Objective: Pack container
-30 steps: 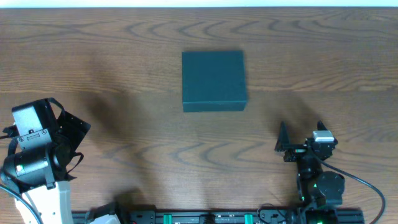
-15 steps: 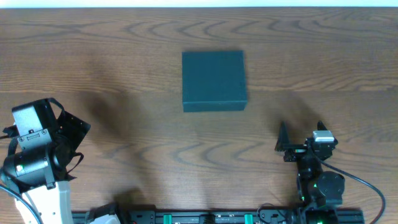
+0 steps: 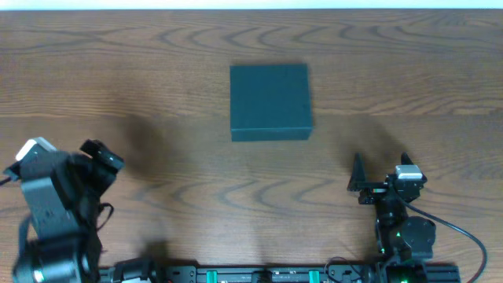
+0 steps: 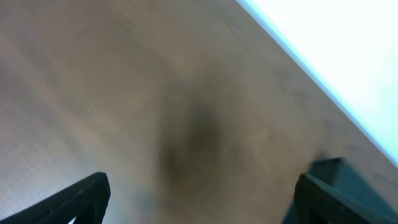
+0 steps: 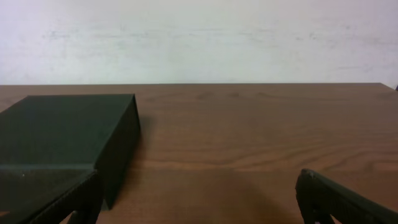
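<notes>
The container (image 3: 270, 102), a dark teal square box with its lid down flat, lies on the wooden table (image 3: 157, 79) a little back of the middle. My right gripper (image 3: 380, 169) rests near the front right, open and empty, and points toward the back. In the right wrist view the container (image 5: 62, 143) sits ahead and to the left of the open right gripper (image 5: 198, 186). My left gripper (image 3: 100, 161) is at the front left, well apart from the box. The left wrist view is blurred: the left gripper (image 4: 202, 186) stands open over bare wood, and a dark teal corner (image 4: 329, 167) shows at the right.
The table's far edge (image 3: 251, 8) meets a white wall. A black rail (image 3: 267, 275) with the arm bases runs along the front edge. Bare wood lies all round the box.
The left arm has turned and risen a little, its wrist view now smeared by motion. The right arm and the container have not moved.
</notes>
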`<state>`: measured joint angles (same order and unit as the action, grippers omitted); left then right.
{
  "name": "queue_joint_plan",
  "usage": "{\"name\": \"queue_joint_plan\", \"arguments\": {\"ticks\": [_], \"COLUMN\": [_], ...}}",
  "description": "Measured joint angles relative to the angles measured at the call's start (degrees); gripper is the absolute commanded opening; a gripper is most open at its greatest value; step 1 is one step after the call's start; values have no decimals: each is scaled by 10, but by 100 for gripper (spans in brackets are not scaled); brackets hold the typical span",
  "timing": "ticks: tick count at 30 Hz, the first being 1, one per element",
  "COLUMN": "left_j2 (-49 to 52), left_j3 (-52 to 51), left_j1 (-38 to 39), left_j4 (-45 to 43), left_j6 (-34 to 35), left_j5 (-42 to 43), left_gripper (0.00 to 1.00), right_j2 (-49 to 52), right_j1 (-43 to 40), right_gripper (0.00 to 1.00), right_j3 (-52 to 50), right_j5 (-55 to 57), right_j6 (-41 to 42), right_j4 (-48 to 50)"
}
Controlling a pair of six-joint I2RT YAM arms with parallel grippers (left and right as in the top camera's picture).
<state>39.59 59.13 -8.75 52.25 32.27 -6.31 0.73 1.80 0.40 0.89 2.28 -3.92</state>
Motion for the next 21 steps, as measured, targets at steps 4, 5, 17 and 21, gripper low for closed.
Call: {"name": "queue_joint_plan", "arguments": {"ticks": [4,5,17,21], "left_j2": [-87,-107,-335,-377], "left_j3": [-97,-123,-444,-517], "left_j1": [31,34,37,37], "left_j4": [-120,-146,-578,-654], "left_j6": [-59,-74,-195,-227], "left_j5": [11,17,80,86], "left_gripper": [96,95,95,95], "right_j2": [0,0,0,0], "right_j1": [0,0,0,0], "right_gripper": [99,99,99,99], "right_j3": [0,0,0,0], "right_j5": [0,0,0,0], "right_j6": [0,0,0,0], "right_j4": [0,0,0,0]}}
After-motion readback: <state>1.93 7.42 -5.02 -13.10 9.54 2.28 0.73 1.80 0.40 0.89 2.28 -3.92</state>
